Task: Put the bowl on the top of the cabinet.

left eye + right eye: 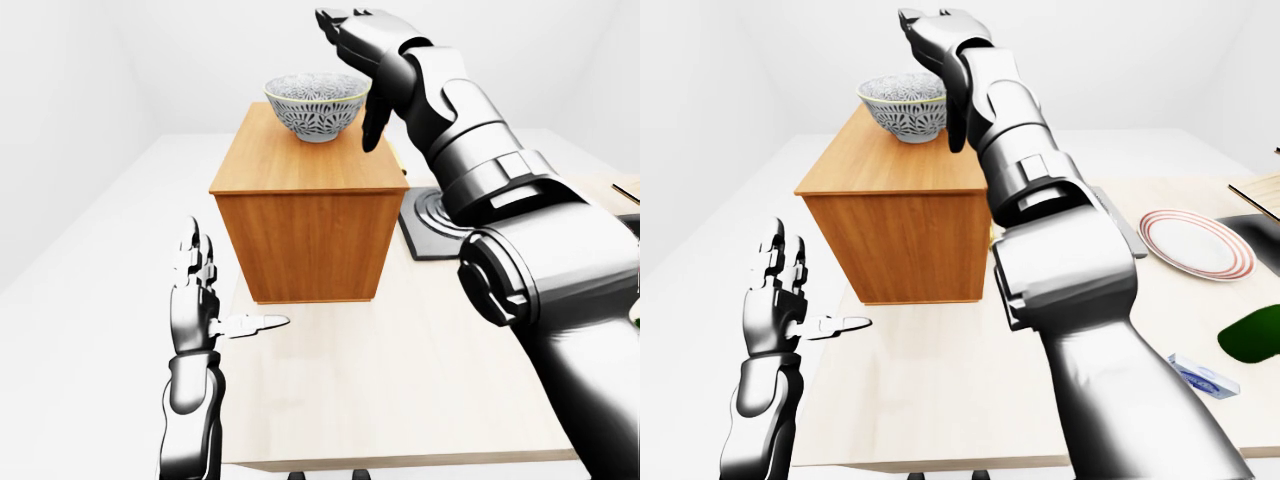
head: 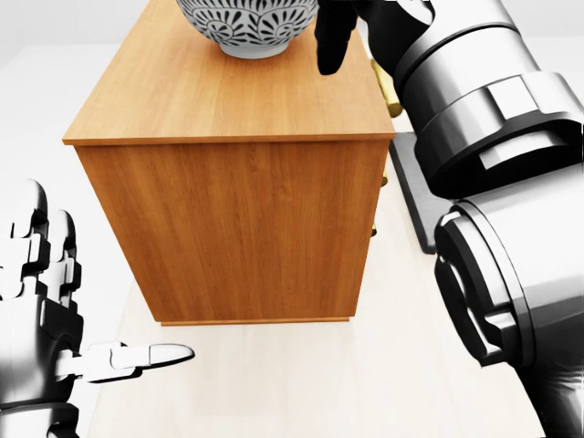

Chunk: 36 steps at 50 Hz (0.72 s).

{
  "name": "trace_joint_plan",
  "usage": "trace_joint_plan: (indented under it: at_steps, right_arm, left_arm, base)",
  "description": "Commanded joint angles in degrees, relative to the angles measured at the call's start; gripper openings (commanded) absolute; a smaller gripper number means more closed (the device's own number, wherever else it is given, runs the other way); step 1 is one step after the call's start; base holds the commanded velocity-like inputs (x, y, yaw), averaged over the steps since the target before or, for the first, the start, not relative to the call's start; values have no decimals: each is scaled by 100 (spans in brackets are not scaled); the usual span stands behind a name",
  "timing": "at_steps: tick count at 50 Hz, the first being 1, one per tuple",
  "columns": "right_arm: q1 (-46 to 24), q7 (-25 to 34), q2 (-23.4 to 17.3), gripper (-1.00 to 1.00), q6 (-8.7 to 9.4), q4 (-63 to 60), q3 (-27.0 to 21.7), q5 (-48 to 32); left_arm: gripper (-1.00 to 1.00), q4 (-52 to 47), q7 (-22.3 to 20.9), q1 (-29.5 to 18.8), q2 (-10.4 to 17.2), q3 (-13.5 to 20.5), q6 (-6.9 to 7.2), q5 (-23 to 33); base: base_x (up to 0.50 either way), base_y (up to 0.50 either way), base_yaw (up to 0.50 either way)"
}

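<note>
bowl (image 1: 314, 106) sits on the cabinet (image 1: 310, 170); my right hand (image 1: 362, 50), fingers spread beside it, could knock it off.

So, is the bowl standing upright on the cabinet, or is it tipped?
Upright. The patterned bowl rests on its base on the wooden cabinet top, rim level and opening upward. The right hand is open beside it, not gripping.

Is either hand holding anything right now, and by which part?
Nothing. The right hand is open beside the patterned bowl; the left hand is empty.
</note>
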Motion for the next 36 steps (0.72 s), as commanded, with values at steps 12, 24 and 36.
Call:
trace_joint_plan:
  at_steps: [12,24,36]
  right_arm:
    - [-1205,448,-1379,100,0,111,-374,-428]
    - [-1750,645,-2060,100,0,126,-499,-774]
    - [-1981,789,-2853,100,0,110,-578,-1188]
  left_arm:
    - [100,80,5,-18,10,33,0,-14]
    - [100,63,20,-11,0,10,0,12]
    - [100,-60,16,32,-13,-32,0,36]
  base:
    - [0,0,0]
    - [0,0,0]
    - [0,0,0]
